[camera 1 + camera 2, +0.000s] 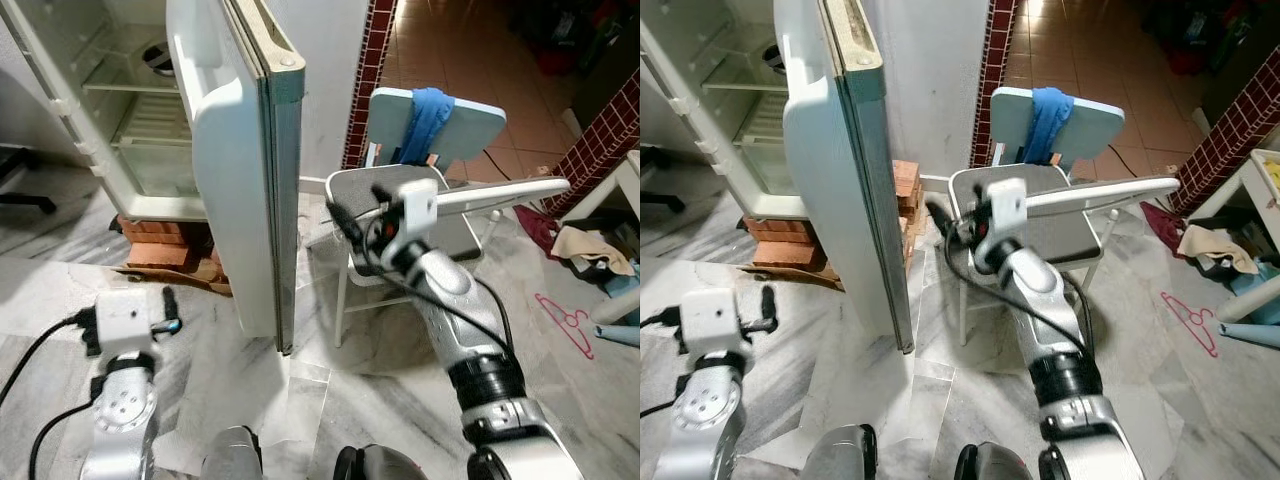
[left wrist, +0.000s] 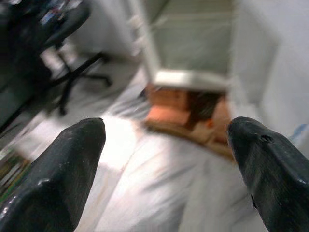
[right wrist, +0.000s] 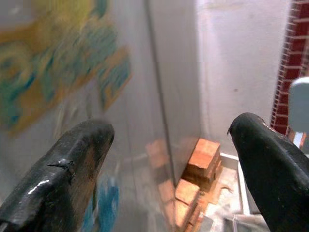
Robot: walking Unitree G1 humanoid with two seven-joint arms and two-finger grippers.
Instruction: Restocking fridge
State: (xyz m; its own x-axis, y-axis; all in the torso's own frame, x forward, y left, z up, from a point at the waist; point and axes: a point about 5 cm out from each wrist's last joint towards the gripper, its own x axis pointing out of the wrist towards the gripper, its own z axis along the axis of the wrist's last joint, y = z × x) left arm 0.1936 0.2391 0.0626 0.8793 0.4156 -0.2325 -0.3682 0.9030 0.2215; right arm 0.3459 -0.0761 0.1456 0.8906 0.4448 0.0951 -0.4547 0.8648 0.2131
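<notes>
Fridge (image 1: 120, 110), white with nearly empty shelves, stands upright at 11 o'clock, door (image 1: 245, 170) swung edge-on toward 6 o'clock. Left pincer (image 2: 166, 164) and right pincer (image 3: 169, 169) both released.

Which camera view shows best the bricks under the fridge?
The right eye view: the bricks lie in rows under the fridge, with a second stack behind the door. The left eye view hides that stack. The left wrist view blurs them; the right wrist view shows just the stack.
</notes>
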